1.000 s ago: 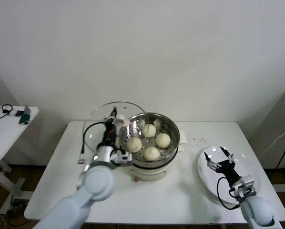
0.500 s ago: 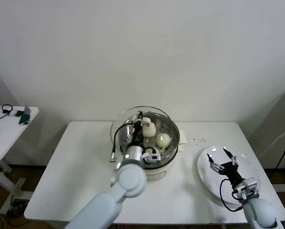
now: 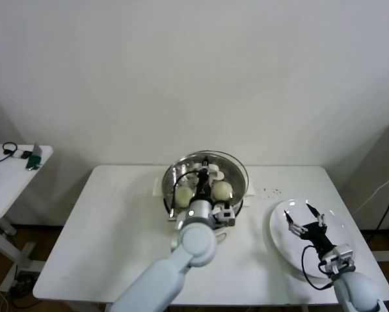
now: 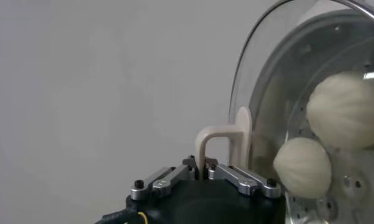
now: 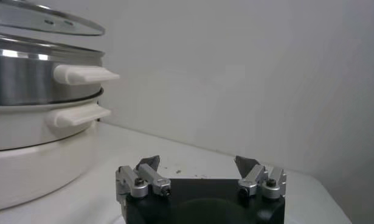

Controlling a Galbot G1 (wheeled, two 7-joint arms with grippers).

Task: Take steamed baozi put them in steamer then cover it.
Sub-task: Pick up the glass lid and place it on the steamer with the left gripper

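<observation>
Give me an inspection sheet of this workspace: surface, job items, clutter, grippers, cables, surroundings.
Surface: white table, a few dark specks near its far right edge.
Job items: buns lie in the steel steamer; glass lid is held above it, a gap visible in the right wrist view, not yet seated.
Clutter: white plate at right, with nothing on it.
Grippers: left gripper shut on the lid's handle; right gripper open over the plate, holding nothing.
Cables: black cable along the left wrist; cable on the right wrist; cord at the far right edge.
Surroundings: plain white wall; side table at left with small devices.
</observation>
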